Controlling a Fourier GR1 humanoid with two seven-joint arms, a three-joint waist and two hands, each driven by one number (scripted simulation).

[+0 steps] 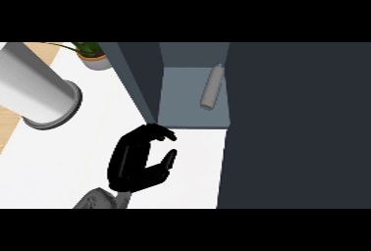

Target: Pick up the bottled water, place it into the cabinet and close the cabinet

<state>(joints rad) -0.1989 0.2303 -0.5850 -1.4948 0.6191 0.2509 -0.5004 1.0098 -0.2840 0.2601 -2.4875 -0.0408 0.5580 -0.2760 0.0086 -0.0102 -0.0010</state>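
1. Nearest the camera, a grey forearm (94, 200) comes in from the lower edge, left of the middle, and ends in a black hand (134, 164).
2. Which arm it belongs to cannot be told from this view alone; it shows in the left half of the picture, and no second hand shows.
3. Its fingers (156, 135) are curled over at the top and its thumb (168, 159) points upward beside them, with a bare gap between the two.
4. That gap shows only white worktop (58, 162), so the hand has hold of nothing.
5. Its fingertips lie just below the front corner of the cabinet (138, 78), near the lower end of the cabinet's dark left wall; whether they touch it cannot be told.
6. Inside the cabinet, the bottled water (211, 88) lies on its side on the grey-blue shelf floor (177, 108), its cap end pointing away toward the back.
7. At the right, the dark cabinet door (297, 127) fills the view from top to bottom, and the bottle lies just beside its edge.
8. On the worktop at the left stands a large white cylinder with a grey rim (39, 93).
9. Behind it, near the top edge, sits a potted plant (91, 54) with green leaves in a pale pot.
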